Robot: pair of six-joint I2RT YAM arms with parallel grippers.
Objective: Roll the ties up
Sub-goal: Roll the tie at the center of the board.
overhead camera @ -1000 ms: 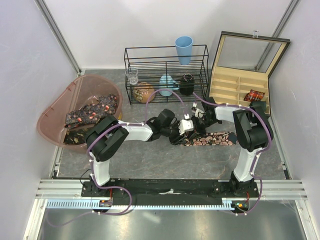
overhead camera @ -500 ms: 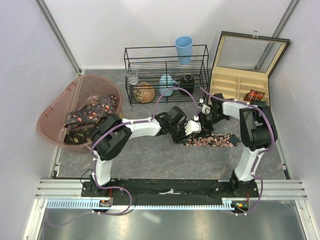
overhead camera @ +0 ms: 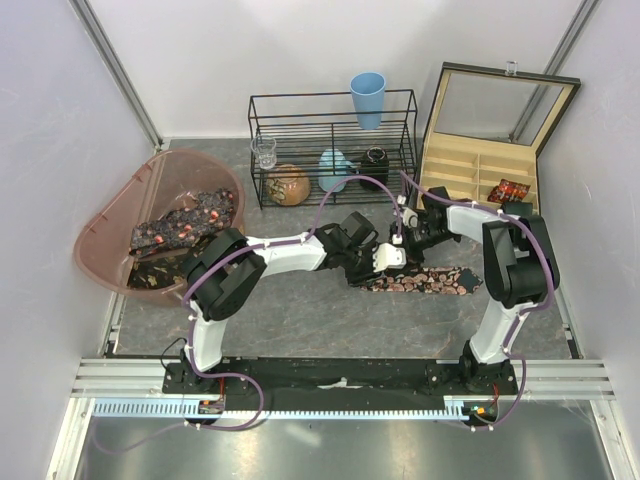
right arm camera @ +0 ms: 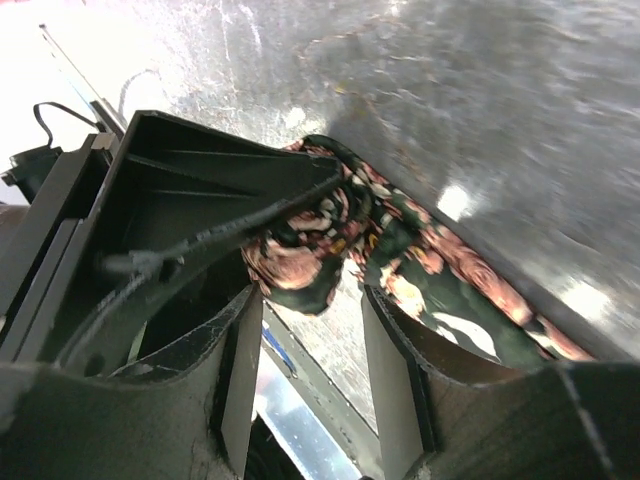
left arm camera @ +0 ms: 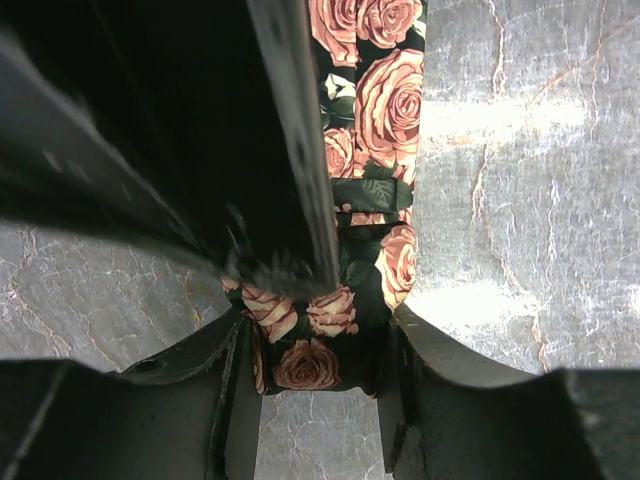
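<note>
Ties (overhead camera: pixel 185 222) in tub (overhead camera: pixel 190 172), coil (overhead camera: pixel 509 190) in box (overhead camera: pixel 455 165), left gripper (left arm camera: pixel 315 390) clasping rose tie (left arm camera: pixel 385 90), right gripper (right arm camera: pixel 310 305) released

Wire rack (overhead camera: pixel 332 135) and box (overhead camera: pixel 470 170) close the far side; table (overhead camera: pixel 330 320) in front of the tie (overhead camera: pixel 432 279) lies free

No readable text, label, brand, number or sign anywhere: none on tie (overhead camera: pixel 430 280), tub (overhead camera: pixel 95 235), rack (overhead camera: pixel 300 96), cup (overhead camera: pixel 367 98) or box (overhead camera: pixel 455 165).
</note>
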